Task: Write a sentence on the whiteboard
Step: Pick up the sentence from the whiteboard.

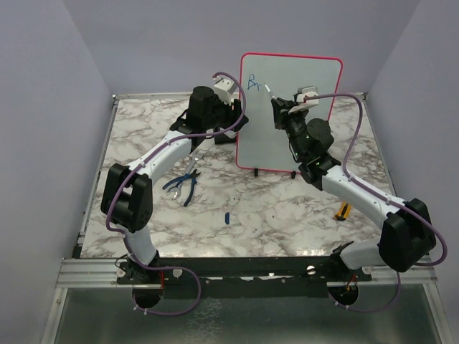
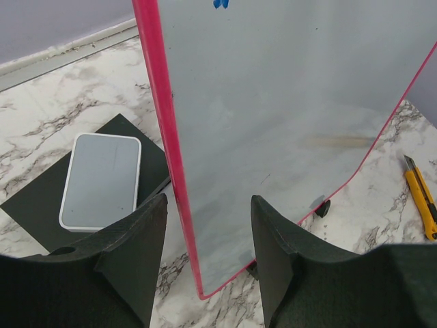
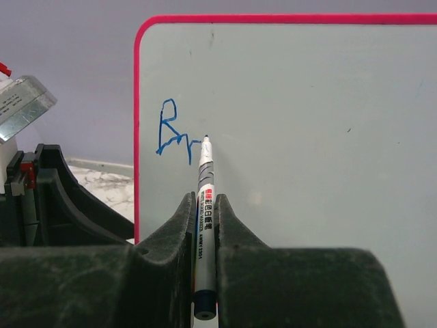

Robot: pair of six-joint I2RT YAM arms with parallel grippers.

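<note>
The whiteboard (image 1: 287, 125) stands upright at the back of the marble table, red-framed, also filling the right wrist view (image 3: 307, 123) and the left wrist view (image 2: 287, 123). Of the sentence (image 3: 174, 133), only blue letters "Br" show near the top left corner (image 1: 253, 83). My right gripper (image 3: 205, 199) is shut on a grey marker (image 3: 206, 184), whose tip rests on the board just right of the "r". My left gripper (image 2: 208, 205) is open and straddles the board's lower left edge, with a gap on both sides.
A small white-topped eraser block (image 2: 101, 179) lies on a black pad behind the board's left edge. Blue-handled pliers (image 1: 185, 186) and a blue cap (image 1: 227, 216) lie in front of the board. A yellow utility knife (image 1: 344, 211) lies at the right.
</note>
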